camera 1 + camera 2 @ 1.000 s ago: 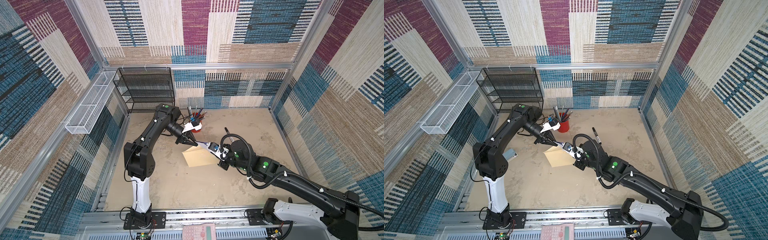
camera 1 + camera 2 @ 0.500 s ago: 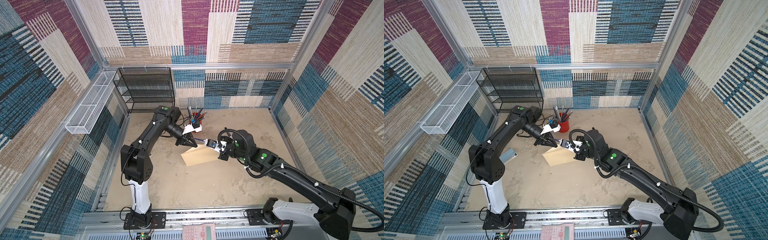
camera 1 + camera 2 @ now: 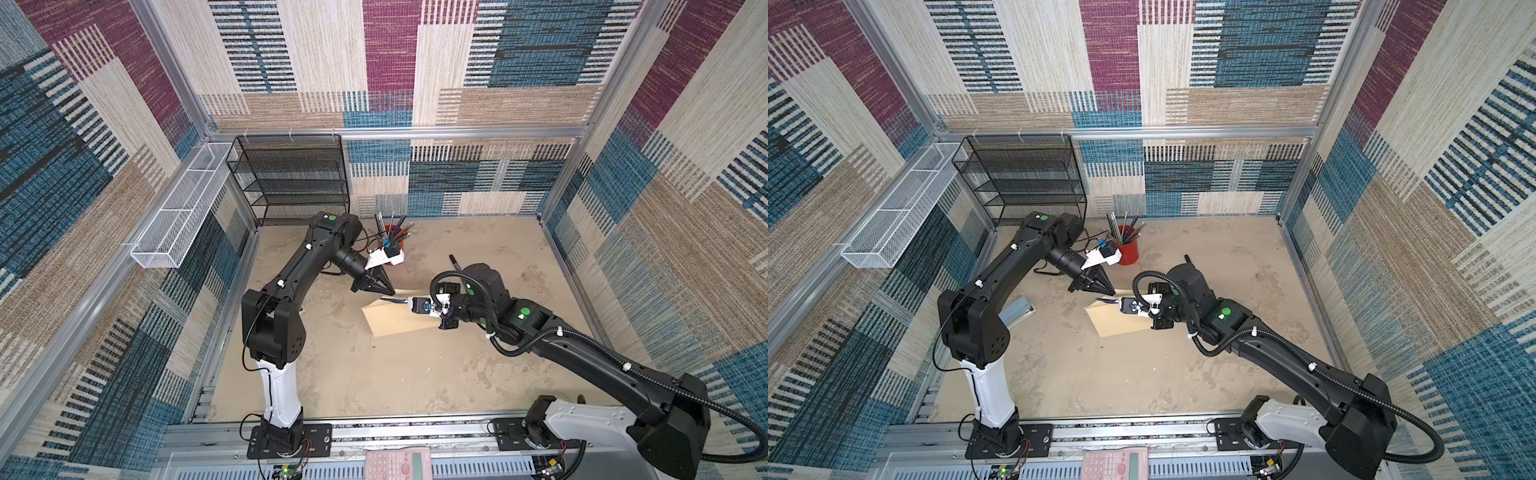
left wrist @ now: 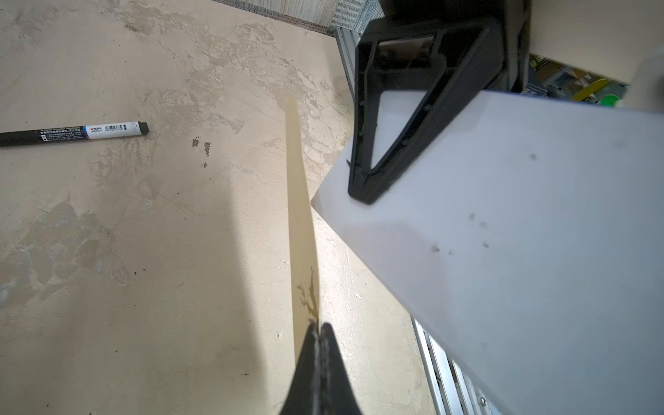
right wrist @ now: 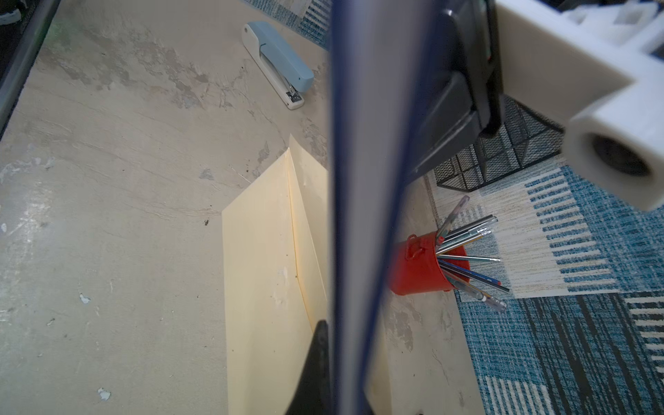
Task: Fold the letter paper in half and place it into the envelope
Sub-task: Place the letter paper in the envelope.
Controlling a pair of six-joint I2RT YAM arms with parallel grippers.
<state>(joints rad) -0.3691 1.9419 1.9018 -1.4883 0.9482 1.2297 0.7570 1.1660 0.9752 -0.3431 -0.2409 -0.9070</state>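
Both top views look steeply down over the whole counter point(image 3: 374, 374) — wrist views sit close, sharing the envelope point(image 5: 266, 269)

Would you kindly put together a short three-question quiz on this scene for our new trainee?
1. True or false: the right gripper is shut on the blue-bordered white letter paper.
2. Which part of the flat tan manila envelope does the left gripper pinch? A) its raised flap B) its far bottom corner C) nothing at all
3. Fill in the blank: the pens stand in a round ____ metal cup.

Key: 1 true; 2 A; 3 red.
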